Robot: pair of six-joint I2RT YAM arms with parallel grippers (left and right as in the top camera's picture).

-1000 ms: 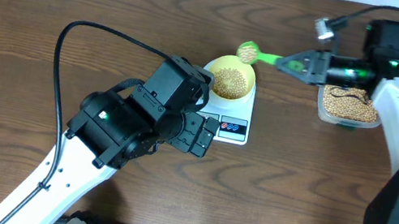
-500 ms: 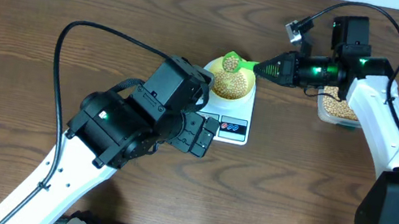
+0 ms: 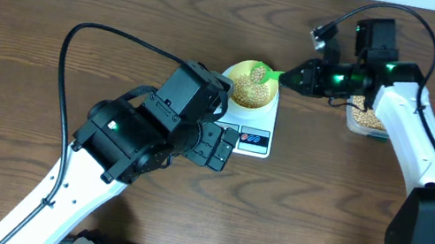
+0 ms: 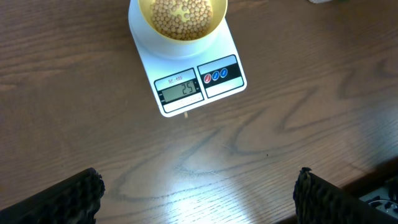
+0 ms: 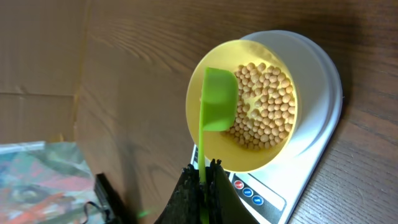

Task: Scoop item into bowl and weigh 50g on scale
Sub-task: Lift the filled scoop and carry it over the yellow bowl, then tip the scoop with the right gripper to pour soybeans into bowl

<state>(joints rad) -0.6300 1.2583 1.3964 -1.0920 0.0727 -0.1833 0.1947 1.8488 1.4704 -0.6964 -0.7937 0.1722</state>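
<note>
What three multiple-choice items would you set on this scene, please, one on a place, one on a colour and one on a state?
1. Where does the bowl stand?
A) on the scale
B) beside the scale
C) behind the scale, apart from it

2. What colour is the scoop?
A) red
B) green
C) blue

3. How is the right end effector?
A) shut on the scoop
B) wide open
C) out of view

Answers:
1. A, since the left wrist view shows the bowl resting on the scale's platform above the display.
2. B, since the scoop is bright green against the yellow bowl.
3. A, since the right wrist view shows the fingers pressed together on the scoop's thin handle.
</note>
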